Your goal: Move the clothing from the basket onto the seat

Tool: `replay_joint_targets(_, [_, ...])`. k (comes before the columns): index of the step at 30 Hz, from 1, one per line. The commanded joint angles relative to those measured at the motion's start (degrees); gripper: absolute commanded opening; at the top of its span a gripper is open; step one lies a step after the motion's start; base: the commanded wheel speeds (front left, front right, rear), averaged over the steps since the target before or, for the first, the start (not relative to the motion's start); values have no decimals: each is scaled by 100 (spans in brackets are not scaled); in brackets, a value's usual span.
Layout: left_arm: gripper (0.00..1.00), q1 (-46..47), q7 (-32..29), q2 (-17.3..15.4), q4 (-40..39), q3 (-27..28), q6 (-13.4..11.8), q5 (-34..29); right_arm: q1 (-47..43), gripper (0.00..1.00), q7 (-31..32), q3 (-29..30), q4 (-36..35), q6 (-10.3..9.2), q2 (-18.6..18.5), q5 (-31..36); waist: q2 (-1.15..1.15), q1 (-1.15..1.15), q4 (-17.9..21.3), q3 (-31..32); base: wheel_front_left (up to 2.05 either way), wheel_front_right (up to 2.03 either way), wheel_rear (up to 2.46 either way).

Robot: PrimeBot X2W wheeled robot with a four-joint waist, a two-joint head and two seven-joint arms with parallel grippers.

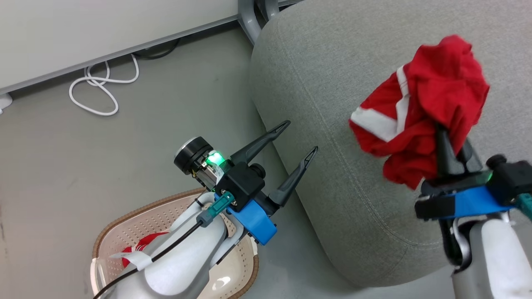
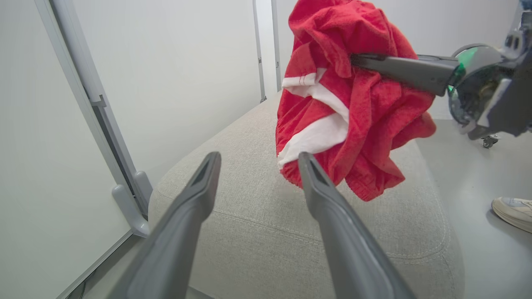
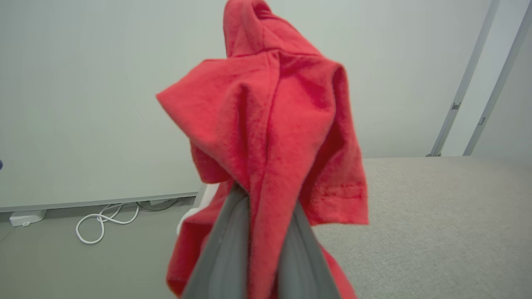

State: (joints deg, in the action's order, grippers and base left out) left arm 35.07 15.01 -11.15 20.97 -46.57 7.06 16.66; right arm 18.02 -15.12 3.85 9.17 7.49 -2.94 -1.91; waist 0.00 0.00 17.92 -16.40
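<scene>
Above the grey seat, a bunched red garment hangs clear of the cushion. Its long axis is roughly upright, its loose hem points down and its white-trimmed side faces the left gripper. Right gripper: clamped on its folds. Left gripper: fingers spread, empty, beside the seat's edge. Basket: on the floor, containing a second red garment.
</scene>
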Motion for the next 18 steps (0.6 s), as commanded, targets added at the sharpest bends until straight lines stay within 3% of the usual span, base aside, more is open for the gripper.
replay_joint_targets(1, [100, 108, 25, -43, -6, 33, -29, 8, 177, 0, -6, 61, -60, 1, 6, 28, 0, 0, -51, -63, 0, 0, 0])
replay_joint_targets(7, [100, 265, 8, -99, -76, 64, -64, -37, 1023, 0, -5, 402, -139, 1, -297, -45, 0, 0, -187, -427, 0, 0, 0])
replay_joint_targets(18, [100, 769, -61, -108, -275, -63, -44, -218, 2606, 0, -6, 1387, 174, 0, -1222, -82, 0, 0, -710, -1395, 0, 0, 0])
